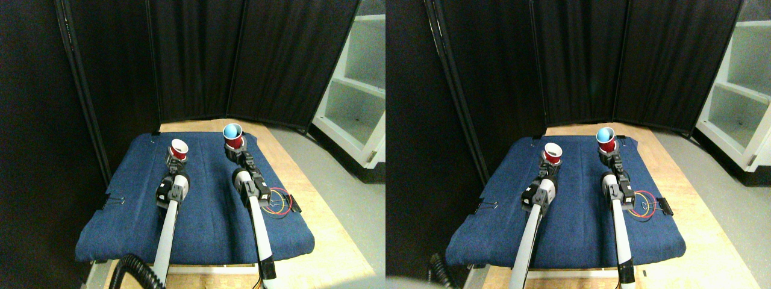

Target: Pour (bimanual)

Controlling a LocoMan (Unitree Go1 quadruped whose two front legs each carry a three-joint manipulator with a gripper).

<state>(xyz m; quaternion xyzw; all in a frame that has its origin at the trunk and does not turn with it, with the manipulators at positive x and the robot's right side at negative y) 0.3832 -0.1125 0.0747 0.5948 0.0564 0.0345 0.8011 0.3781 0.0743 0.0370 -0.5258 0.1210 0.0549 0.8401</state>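
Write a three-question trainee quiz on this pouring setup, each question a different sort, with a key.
1. True or false: the cup at the right gripper holds a blue ball.
2. What lies under both cups? A) bare wood B) blue cloth C) metal tray
3. Fill in: the left gripper is at a red cup whose inside looks ____.

Key: 1 true. 2 B. 3 white, with nothing visible inside.

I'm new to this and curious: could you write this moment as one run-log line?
left pincer: holds red cup, white inside | right pincer: holds red cup with blue ball | both above blue cloth | pour not yet started
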